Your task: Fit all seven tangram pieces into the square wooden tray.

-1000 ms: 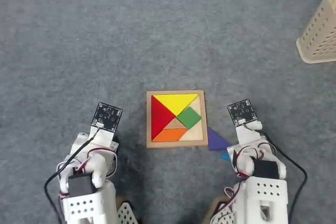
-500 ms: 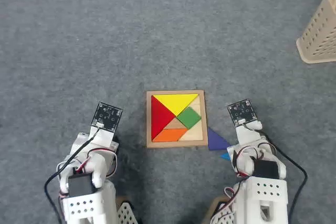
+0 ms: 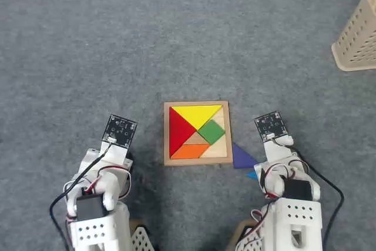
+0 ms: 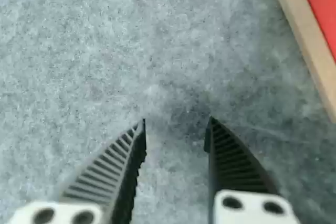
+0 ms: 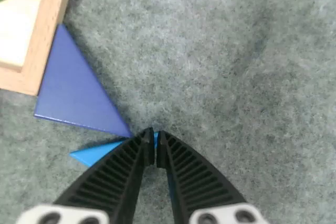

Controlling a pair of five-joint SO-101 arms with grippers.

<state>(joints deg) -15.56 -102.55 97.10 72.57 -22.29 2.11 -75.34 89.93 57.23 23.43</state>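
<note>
The square wooden tray (image 3: 196, 103) lies between the two arms. It holds a yellow triangle (image 3: 196, 115), a red triangle (image 3: 178, 130), a green square (image 3: 211, 131) and an orange piece (image 3: 189, 151). A purple triangle (image 3: 240, 157) (image 5: 73, 98) lies on the carpet against the tray's near right corner (image 5: 32, 61). A light blue piece (image 3: 252, 174) (image 5: 97, 153) lies just nearer than it, partly under my right gripper (image 5: 155, 136), which is shut with its tips at the purple triangle's point. My left gripper (image 4: 176, 127) stands open over bare carpet left of the tray's rim (image 4: 304, 51).
Grey carpet covers the whole table. A cream perforated basket (image 3: 358, 33) stands at the far right edge. The left arm (image 3: 103, 183) and right arm (image 3: 286, 177) sit at the near edge, either side of the tray.
</note>
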